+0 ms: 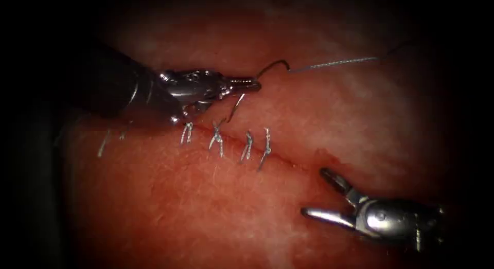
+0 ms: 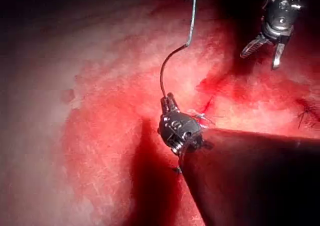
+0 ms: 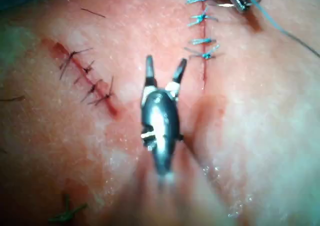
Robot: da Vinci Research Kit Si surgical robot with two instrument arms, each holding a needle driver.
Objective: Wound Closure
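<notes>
Steel needle clear of tissue | left gripper grasping it partway along | right gripper spread, empty

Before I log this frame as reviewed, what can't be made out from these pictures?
- Needle: the left gripper is shut on it, hiding the held part; its tip and any entry into the tissue can't be told, endoscope view.
- Thread: far end fades into the dark edge.
- Cut: its left end is hidden behind the left shaft.
- Right gripper: open, holding nothing.
</notes>
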